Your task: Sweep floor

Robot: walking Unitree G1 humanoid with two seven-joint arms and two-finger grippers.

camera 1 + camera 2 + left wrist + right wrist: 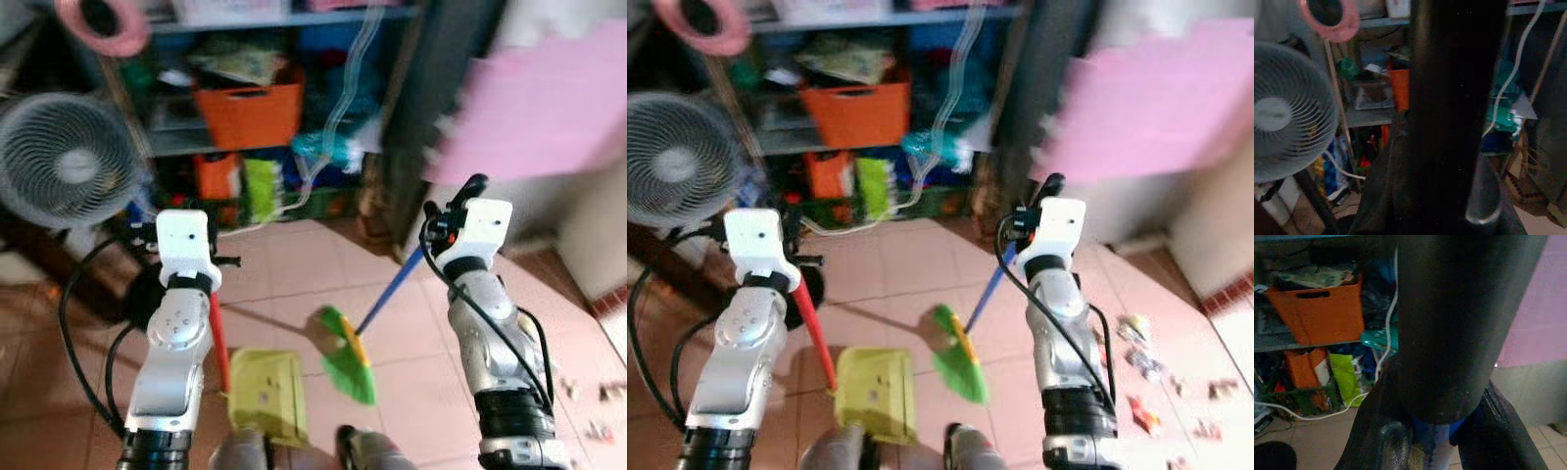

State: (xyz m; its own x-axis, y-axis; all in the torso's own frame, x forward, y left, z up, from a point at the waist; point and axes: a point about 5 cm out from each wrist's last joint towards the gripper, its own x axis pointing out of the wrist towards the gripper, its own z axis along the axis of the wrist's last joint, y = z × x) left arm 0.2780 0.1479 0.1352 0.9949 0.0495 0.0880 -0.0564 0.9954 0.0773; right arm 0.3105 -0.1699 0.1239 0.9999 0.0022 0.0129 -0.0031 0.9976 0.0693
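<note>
The broom (pixel 351 360) has a green head that rests on the pink tiled floor (pixel 294 264), and its blue handle rises at a slant to the right gripper (pixel 453 217). In the right wrist view the blue handle (pixel 1432 443) sits between the black fingers (pixel 1371 431), so this gripper is closed around it.

Just beside the broom head, on the robot's left, lies the yellow-green dustpan (pixel 266 395), flat on the tiles and near but not touching the bristles. Its red handle (pixel 218 338) goes up to the left gripper (pixel 186 257). The left wrist view is very dark, and I cannot tell if these fingers are closed on the handle, though it seems held.

Beyond the broom, further from the robot, stands a shelf (pixel 265 137) with an orange basket (pixel 249 113), and left of it a white fan (pixel 64 162). To the right of the broom, well apart from it, small pieces of litter (pixel 1141 382) lie scattered on the tiles.

The step in hand seems to be moving the broom and dustpan toward the litter. To sweep well, the broom should reach out to the litter on the right and pull it in short, low strokes, with the bristles kept on the floor. The dustpan edge should stay pressed flat on the tiles, so that the pieces go in and not under it.
</note>
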